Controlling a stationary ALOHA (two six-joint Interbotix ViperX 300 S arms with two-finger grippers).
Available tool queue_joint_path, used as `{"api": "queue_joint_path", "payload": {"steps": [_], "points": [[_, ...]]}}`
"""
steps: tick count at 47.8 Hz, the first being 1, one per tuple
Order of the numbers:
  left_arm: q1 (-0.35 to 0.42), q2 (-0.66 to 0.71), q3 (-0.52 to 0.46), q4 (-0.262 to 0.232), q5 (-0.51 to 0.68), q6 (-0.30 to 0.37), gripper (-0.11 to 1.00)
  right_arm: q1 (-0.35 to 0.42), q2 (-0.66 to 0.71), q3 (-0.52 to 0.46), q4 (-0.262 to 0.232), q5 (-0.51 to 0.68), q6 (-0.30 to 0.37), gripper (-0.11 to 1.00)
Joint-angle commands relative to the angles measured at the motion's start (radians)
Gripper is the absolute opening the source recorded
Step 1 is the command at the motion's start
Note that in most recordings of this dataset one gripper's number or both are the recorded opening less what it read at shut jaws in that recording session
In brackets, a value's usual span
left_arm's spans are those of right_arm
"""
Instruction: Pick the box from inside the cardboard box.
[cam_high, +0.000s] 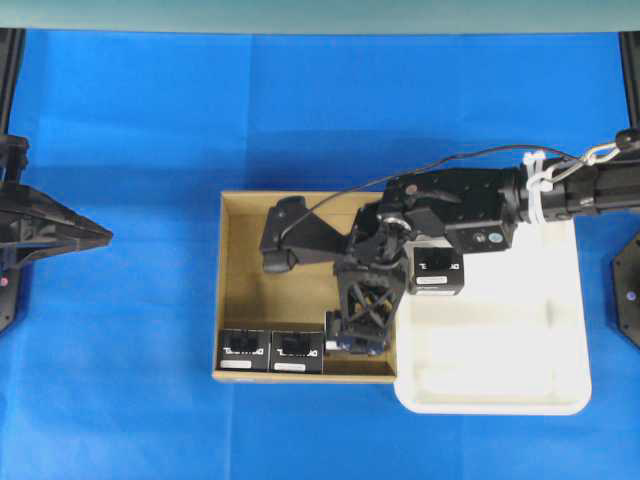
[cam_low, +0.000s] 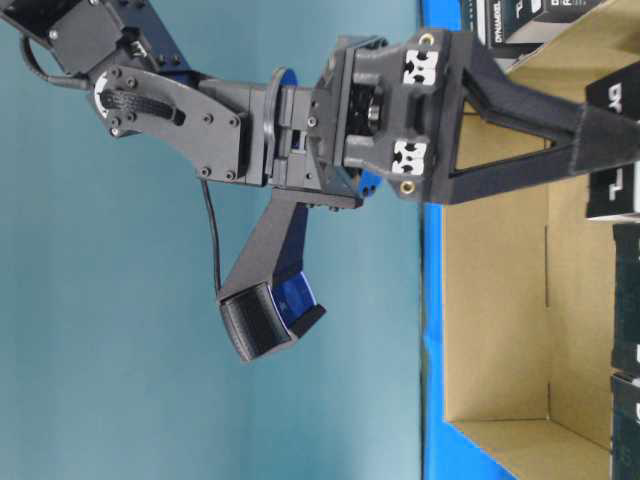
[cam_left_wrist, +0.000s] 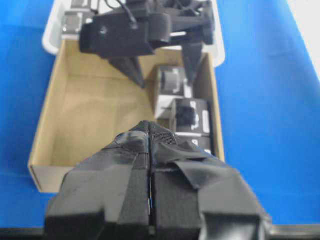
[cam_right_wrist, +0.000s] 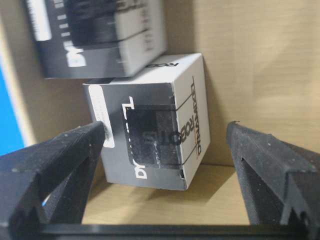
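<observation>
The right gripper (cam_right_wrist: 165, 165) hangs with jaws wide apart astride the small black box (cam_right_wrist: 150, 127) in the cardboard carton's (cam_high: 240, 290) corner; it looks light, stiff and squarely printed, so I'd pinch its flat opposite sides.

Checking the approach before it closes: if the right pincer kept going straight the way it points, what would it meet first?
Probably the small black cube-like box framed between the open fingers of the right pincer, then the brown cardboard carton's floor; depth is unclear.
</observation>
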Motion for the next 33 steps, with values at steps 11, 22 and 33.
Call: {"api": "queue_joint_path", "payload": {"steps": [11, 22, 33], "points": [[0.0, -0.003, -0.028, 0.003, -0.005, -0.002, -0.06, -0.074, -0.003, 0.017, -0.063, 0.0, -0.008, 0.94], [0.0, -0.012, -0.028, 0.003, -0.005, -0.002, -0.06, -0.112, -0.011, 0.034, -0.064, -0.002, -0.038, 0.94], [0.0, -0.008, -0.025, 0.003, -0.005, -0.003, -0.06, -0.147, -0.011, 0.031, -0.081, -0.021, -0.048, 0.94]]}}
